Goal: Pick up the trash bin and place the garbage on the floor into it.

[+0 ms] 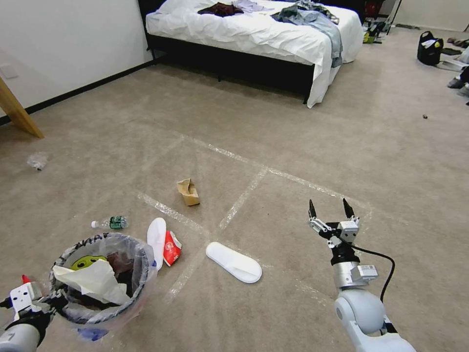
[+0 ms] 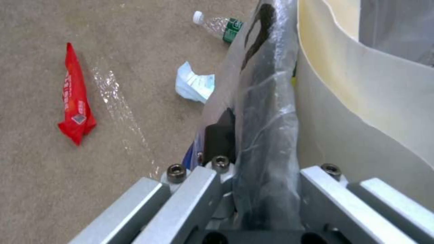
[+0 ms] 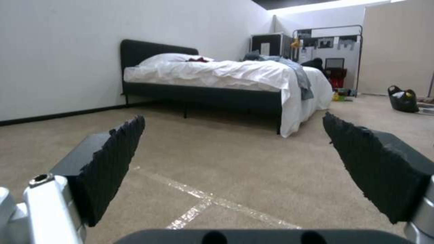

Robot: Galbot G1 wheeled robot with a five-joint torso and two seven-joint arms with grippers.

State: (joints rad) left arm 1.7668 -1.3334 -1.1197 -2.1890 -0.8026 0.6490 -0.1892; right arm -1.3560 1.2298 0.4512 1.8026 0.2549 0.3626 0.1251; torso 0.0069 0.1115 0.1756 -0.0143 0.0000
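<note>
Left claw (image 2: 267, 189) — clamped on trash bin (image 2: 267, 112)

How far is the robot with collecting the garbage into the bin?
Done: the left gripper holds the bin by its rim, with paper already inside. In hand: the right gripper is open, empty, above the floor. Left: two slipper soles, red wrapper, bottle, cardboard, plastic scrap.

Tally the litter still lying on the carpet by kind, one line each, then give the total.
White slipper soles: 2
Red wrappers: 2
Clear bottle with green label: 1
Brown cardboard scrap: 1
Clear plastic scrap: 1
Pale blue-and-white packet: 1
Total: 8
</note>
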